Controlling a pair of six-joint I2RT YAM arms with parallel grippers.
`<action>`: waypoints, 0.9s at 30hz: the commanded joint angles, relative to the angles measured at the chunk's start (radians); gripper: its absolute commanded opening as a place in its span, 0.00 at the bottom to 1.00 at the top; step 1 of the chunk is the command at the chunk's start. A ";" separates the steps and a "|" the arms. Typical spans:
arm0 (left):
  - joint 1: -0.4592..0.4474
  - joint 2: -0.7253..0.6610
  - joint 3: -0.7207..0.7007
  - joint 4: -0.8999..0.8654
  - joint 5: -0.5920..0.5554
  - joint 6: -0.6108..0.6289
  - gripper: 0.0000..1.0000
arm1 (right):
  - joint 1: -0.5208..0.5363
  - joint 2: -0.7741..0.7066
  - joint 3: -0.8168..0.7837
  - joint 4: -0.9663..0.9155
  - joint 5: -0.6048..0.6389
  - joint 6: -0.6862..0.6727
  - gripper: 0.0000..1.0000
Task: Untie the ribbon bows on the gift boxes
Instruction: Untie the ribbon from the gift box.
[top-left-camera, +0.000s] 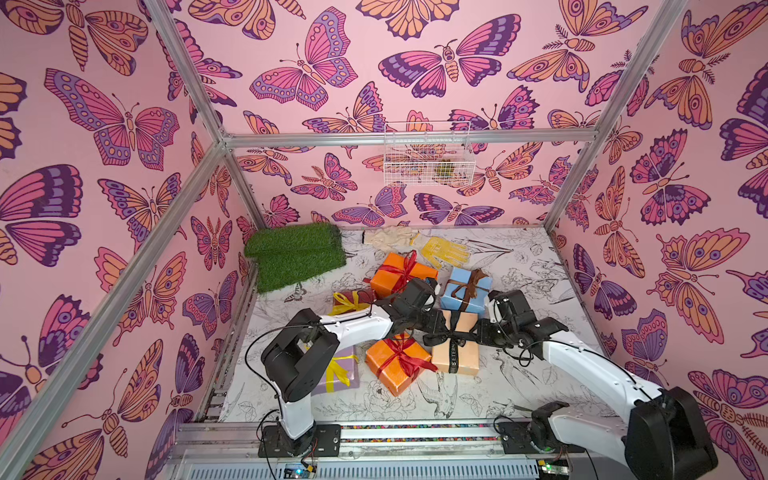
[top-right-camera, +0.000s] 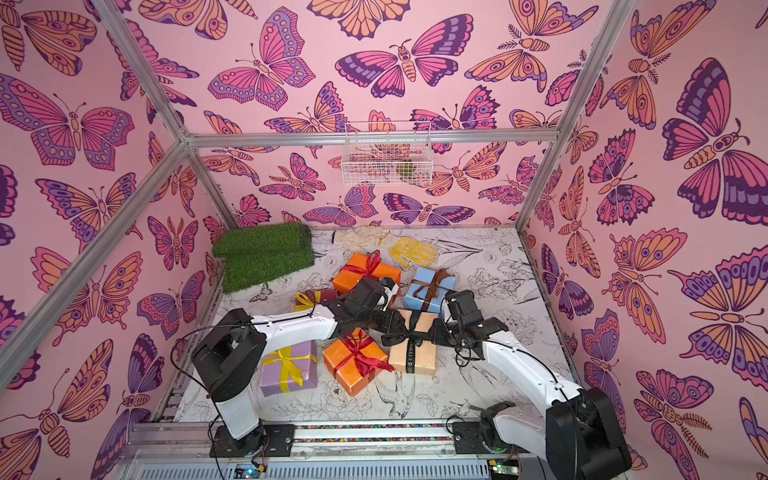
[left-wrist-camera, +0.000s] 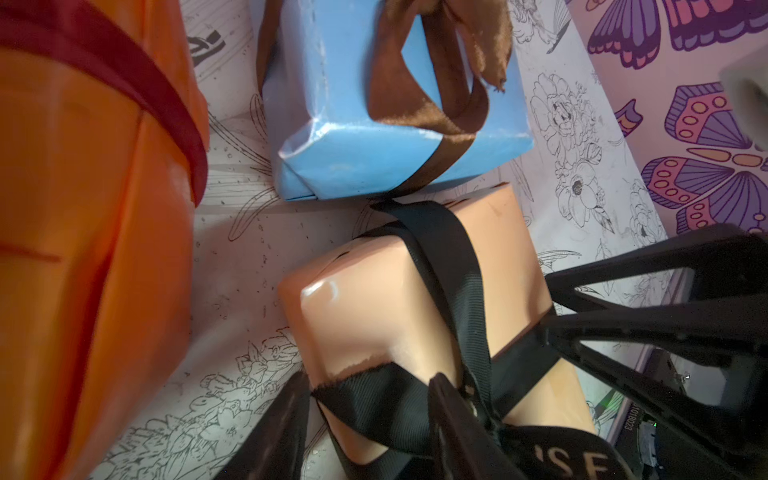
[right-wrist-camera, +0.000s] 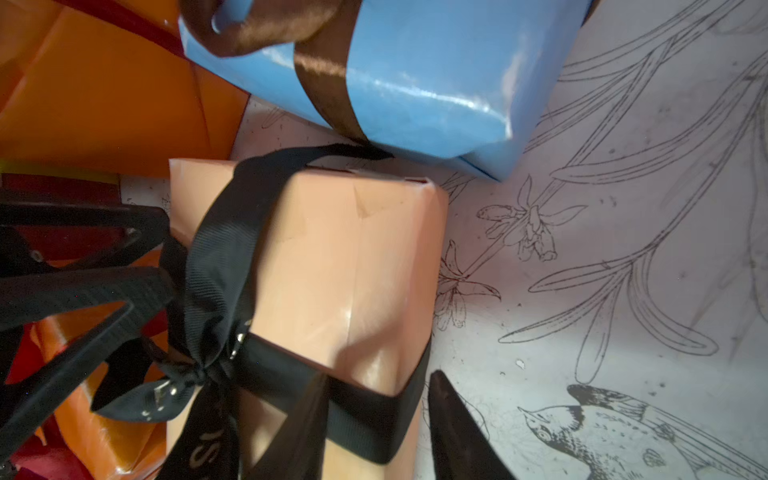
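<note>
Untying the black ribbon (top-left-camera: 454, 358), centre frame: left gripper (left-wrist-camera: 370, 382) and right gripper (right-wrist-camera: 378, 376) straddle it, jaws apart; the next move should clamp one tail and pull.

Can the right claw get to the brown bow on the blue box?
Probably yes. The brown satin bow sits uncovered atop the light blue paper-wrapped box, close beside the right claw, with nothing lying between.

On the black ribbon (top-right-camera: 409, 353) around the peach box (top-right-camera: 424, 353), pale lettering is printed; "S ETERN" can be read in both top views. "1018023" is read on a label (left-wrist-camera: 633, 424) on a black housing.
</note>
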 joint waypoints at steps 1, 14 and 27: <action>0.010 -0.015 0.000 -0.004 0.006 -0.012 0.51 | 0.008 0.012 -0.016 0.018 0.005 0.009 0.40; 0.019 -0.020 0.011 0.007 0.097 -0.036 0.48 | 0.007 0.038 -0.009 0.051 0.006 0.014 0.38; 0.019 -0.019 0.008 0.048 0.163 -0.071 0.20 | 0.008 0.035 -0.007 0.052 0.000 0.014 0.37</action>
